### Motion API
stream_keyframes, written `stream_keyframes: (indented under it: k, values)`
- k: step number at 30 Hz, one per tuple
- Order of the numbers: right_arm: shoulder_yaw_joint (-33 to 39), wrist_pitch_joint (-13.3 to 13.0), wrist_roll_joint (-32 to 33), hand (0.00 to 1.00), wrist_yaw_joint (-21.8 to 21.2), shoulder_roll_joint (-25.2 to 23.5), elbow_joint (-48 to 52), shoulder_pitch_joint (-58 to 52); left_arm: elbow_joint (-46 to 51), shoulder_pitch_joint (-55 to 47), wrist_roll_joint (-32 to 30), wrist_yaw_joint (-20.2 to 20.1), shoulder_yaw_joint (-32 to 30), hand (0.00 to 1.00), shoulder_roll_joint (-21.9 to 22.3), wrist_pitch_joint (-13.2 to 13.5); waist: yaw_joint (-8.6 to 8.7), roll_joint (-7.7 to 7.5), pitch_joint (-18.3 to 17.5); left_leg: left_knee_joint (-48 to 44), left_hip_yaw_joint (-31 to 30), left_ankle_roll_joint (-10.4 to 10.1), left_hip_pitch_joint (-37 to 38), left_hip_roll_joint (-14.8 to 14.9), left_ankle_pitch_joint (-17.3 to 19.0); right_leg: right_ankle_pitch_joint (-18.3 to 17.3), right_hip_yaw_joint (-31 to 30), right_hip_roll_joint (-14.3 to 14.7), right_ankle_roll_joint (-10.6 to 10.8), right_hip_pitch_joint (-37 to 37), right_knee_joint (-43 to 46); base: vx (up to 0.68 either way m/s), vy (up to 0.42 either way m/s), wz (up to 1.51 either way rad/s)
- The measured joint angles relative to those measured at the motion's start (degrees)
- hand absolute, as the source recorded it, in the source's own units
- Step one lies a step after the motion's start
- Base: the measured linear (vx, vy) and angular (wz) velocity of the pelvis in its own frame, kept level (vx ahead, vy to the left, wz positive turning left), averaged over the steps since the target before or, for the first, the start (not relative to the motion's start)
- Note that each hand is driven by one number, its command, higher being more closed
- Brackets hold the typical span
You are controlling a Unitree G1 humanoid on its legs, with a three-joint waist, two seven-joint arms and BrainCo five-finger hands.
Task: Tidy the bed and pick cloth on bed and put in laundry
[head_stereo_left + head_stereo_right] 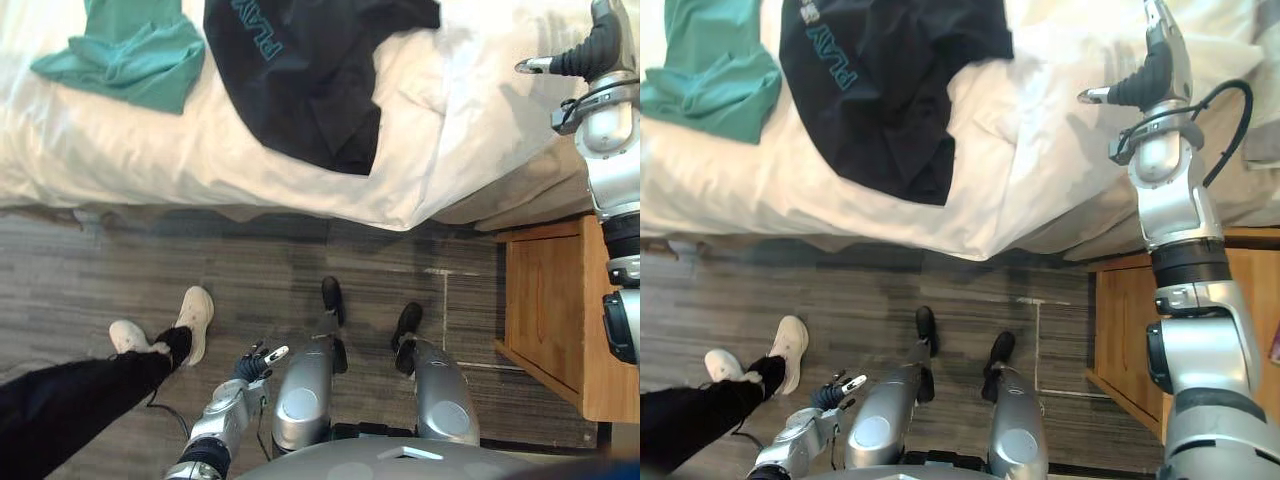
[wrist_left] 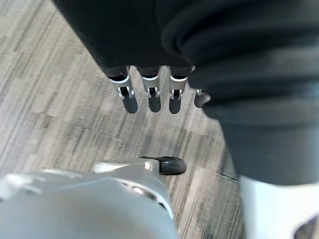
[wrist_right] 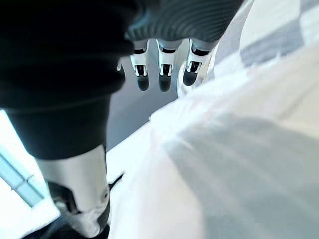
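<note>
Black crumpled T-shirt [image 1: 300,80] lies on the white bed sheet [image 1: 450,130], long side pointing at the near edge, green crumpled cloth [image 1: 130,55] to its left. Right hand [image 1: 1152,70] above the bed and left hand [image 1: 255,362] near the grey wooden floor [image 1: 100,260] hold nothing, fingers straight.

Bedside colours
White bed sheet [image 1: 420,150]; teal cloth [image 1: 125,50]; black shirt [image 1: 300,70] with teal lettering; grey streaked floor [image 1: 250,260]; honey-brown cabinet [image 1: 555,300].

A person's white shoes [image 1: 195,320] rest on the grey floor [image 1: 100,260], well apart from a wooden cabinet [image 1: 550,310].
</note>
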State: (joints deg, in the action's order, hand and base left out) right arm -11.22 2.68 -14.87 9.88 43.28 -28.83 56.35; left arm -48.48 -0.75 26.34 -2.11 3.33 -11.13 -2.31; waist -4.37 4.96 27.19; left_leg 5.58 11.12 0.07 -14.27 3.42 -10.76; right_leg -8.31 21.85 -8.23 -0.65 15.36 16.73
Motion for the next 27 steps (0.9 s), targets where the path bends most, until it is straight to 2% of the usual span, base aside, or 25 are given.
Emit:
stream_keyframes:
  k: [3, 4, 7, 11, 13, 19, 23, 25, 26, 27]
  values:
    - [-2.56, 2.9, -0.05, 0.0, -1.45, 0.2, -1.88, 2.43, 0.03, 0.98, 0.02, 0.0, 0.92, 0.0, -0.01, -0.69, -0.04, 0.92, 0.42, 0.01, -1.58, 0.18, -3.22, -0.45, -1.19, -1.11, 1.27, -1.33, -0.19, 3.73, 3.17, -0.05, -0.026, 0.32]
    - [-2.79, 4.44, -0.06, 1.0, -1.9, 0.71, -4.46, 3.1, 0.03, 1.8, 0.02, 0.0, 1.68, 0.0, 0.06, -0.91, -0.46, 1.91, 0.88, 0.02, -2.31, 0.29, -4.63, -0.61, -1.75, -1.49, 1.96, -2.04, -0.2, 5.16, 4.51, -0.03, -0.007, 0.29]
    - [-3.0, 5.77, -0.01, 1.0, -1.7, 3.5, -9.82, 5.52, 0.16, 2.34, 0.02, -0.12, 2.55, 0.0, 0.03, -0.74, -1.33, 3.75, 1.22, 0.02, -2.98, 0.5, -6.53, -1.24, -2.54, -1.89, 2.53, -3.16, -0.11, 7.44, 6.35, -0.04, 0.006, 0.21]
    - [-3.93, 5.64, 1.96, 1.0, -0.44, 6.22, -14.36, 9.6, 0.14, 2.34, 0.04, -0.58, 3.95, 0.0, -0.85, -0.65, -1.54, 4.97, 1.36, 0.05, -3.37, 0.3, -7.21, -1.76, -2.48, -2.02, 2.74, -3.92, 0.08, 8.25, 7.1, -0.02, 0.013, 0.08]
    - [-4.11, 5.28, 4.31, 1.0, 0.15, 7.06, -15.54, 9.69, 0.17, 2.33, 0.04, -1.01, 3.96, 0.0, -1.2, -0.4, -1.6, 5.01, 1.33, 0.05, -3.39, 0.3, -7.21, -1.84, -2.47, -2.03, 2.74, -4.01, 0.14, 8.24, 6.94, -0.01, 0.004, 0.02]
    - [-0.48, 2.02, 11.86, 1.0, 2.06, 6.79, -17.27, 6.74, 1.98, 2.26, -0.04, -2.89, 4.01, 0.0, -1.34, 0.68, -1.37, 4.99, 1.32, 0.02, -1.73, 0.64, -5.07, -1.83, -2.73, -0.87, 1.49, -3.76, 0.83, 6.26, 5.36, 0.02, 0.001, -0.1]
    - [6.22, 0.03, 15.56, 1.0, 2.6, 3.22, -16.26, 0.82, 2.87, 2.16, -0.66, -3.03, 3.86, 0.0, -1.13, 0.78, -0.85, 4.63, 1.3, 0.02, 2.42, 0.03, -0.76, -1.6, -2.09, 0.34, -0.5, -3.0, 1.35, 1.95, 2.58, 0.03, 0.023, -0.32]
    - [10.81, -1.16, 17.56, 1.0, 3.25, -0.41, -13.58, -4.07, 3.89, 1.55, -1.17, -2.99, 3.1, 0.0, -1.09, 0.58, 0.61, 3.76, 1.25, 0.03, 4.58, 0.33, 1.47, -0.81, -0.86, 1.76, -2.14, -1.65, 1.46, -0.32, -0.12, 0.01, 0.015, -0.49]
    - [12.23, -1.51, 18.19, 0.0, 3.4, -1.44, -12.83, -5.62, 3.97, 1.49, -1.17, -2.98, 2.92, 0.0, -1.01, 0.43, 0.77, 3.43, 1.2, 0.03, 5.47, 0.28, 2.14, -0.65, -0.65, 2.14, -2.78, -1.38, 1.5, -0.88, -0.83, 0.01, 0.009, -0.59]
    - [15.22, -2.16, 19.03, 0.0, 3.57, -3.75, -11.46, -8.97, 3.95, 1.38, -1.32, -2.98, 2.5, 0.0, -0.77, 0.24, 1.05, 2.78, 1.14, 0.04, 6.96, 0.21, 3.88, -0.32, 0.03, 3.0, -4.1, -0.7, 1.68, -2.47, -2.24, 0.01, 0.007, -0.61]
